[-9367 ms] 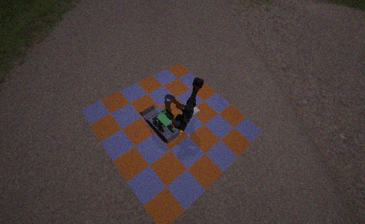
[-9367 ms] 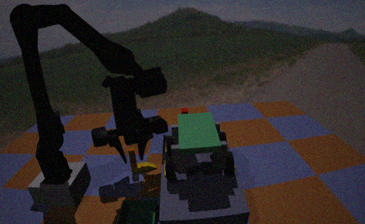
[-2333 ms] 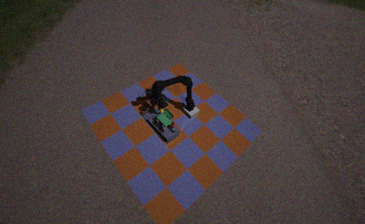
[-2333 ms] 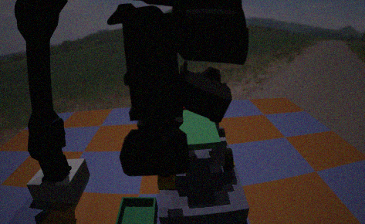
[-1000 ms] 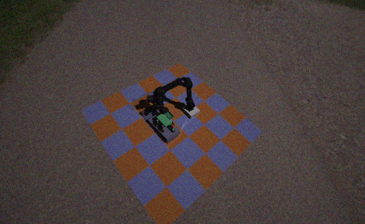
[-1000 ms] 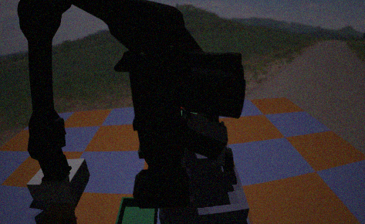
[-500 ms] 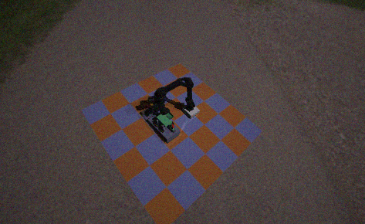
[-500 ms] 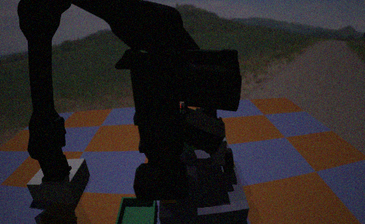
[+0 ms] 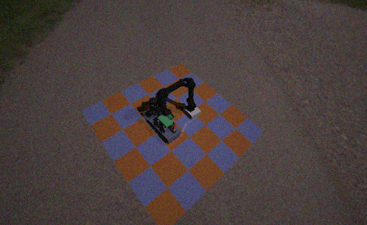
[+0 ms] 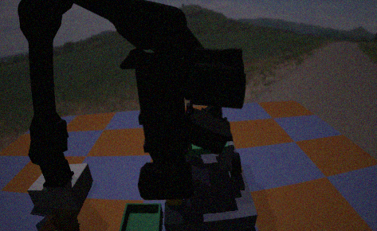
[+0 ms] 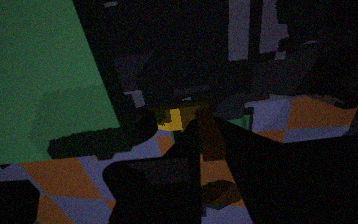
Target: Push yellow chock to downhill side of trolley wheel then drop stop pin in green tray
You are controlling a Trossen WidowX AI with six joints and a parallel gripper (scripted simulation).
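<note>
The scene is very dark. In the wrist view my gripper [image 11: 204, 122] is shut on the chock's orange handle [image 11: 211, 142], and the yellow chock body [image 11: 172, 120] shows just past the fingertips, low over the checkered floor. In the top view the gripper [image 9: 147, 109] is at the far end of the grey ramp [image 9: 173, 135], beside the green-topped trolley [image 9: 164, 120]. The stop pin's red head can't be seen. The trolley's wheels are too dark to make out. In the exterior view the arm hides most of the trolley; a strip of its green top [image 10: 196, 150] shows.
A green tray [image 10: 143, 218] lies on the floor at the front in the exterior view, left of the ramp [image 10: 230, 215]. The arm's white base block [image 9: 193, 112] [image 10: 60, 187] stands beside the ramp. A large green surface [image 11: 35, 75] fills the wrist view's upper left.
</note>
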